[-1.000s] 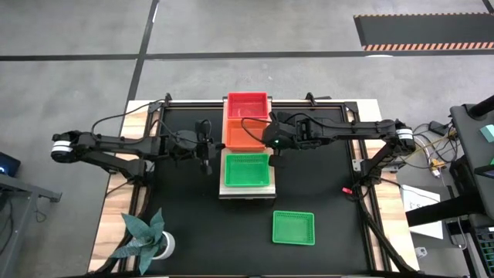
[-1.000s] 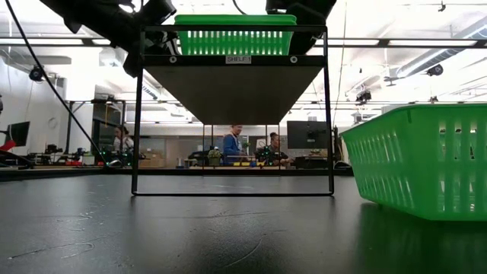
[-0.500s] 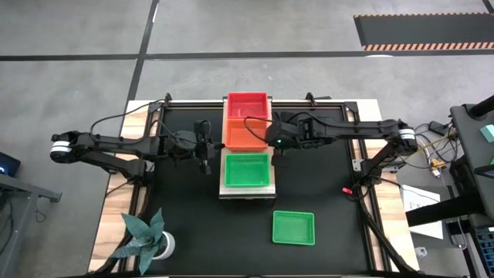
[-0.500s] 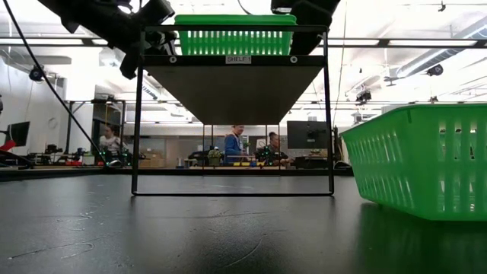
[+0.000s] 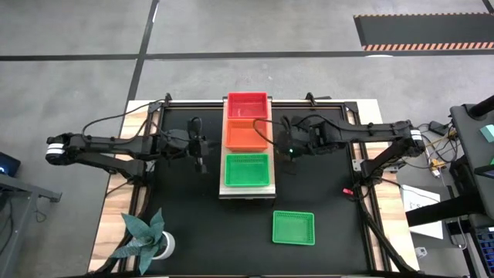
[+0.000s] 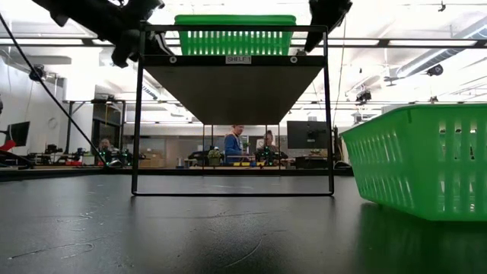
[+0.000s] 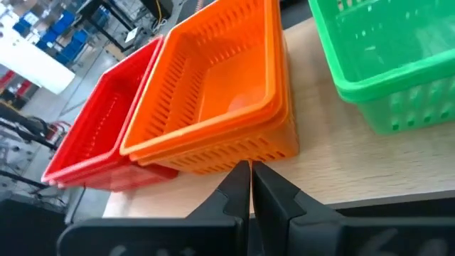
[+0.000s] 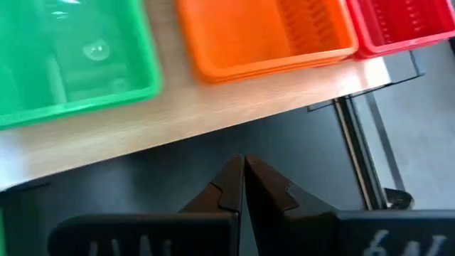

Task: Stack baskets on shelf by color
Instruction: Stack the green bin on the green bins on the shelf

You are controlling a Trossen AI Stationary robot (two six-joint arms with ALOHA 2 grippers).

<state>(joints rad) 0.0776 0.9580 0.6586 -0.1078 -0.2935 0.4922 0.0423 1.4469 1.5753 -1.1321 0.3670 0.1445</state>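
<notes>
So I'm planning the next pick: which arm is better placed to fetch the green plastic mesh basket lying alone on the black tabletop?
Probably the right. The loose green basket lies on the right gripper's side of the wooden shelf; the left gripper, also shut and empty, waits across the shelf.

I see the shelf (image 5: 247, 189), a long light-wood board raised on a thin black frame, running from far to near at the middle of the table. On it I count three basket positions in a row. At the far end sits the crimson-pink stack (image 5: 247, 104). Touching it, in the middle, sits the orange-red stack (image 5: 245, 133), nested, with several rims showing. Just apart, at the near end, sits the green basket on the shelf (image 5: 247, 171), upright. One loose green basket (image 5: 294, 228) lies upright on the tabletop, near and to the right of the shelf.
</notes>
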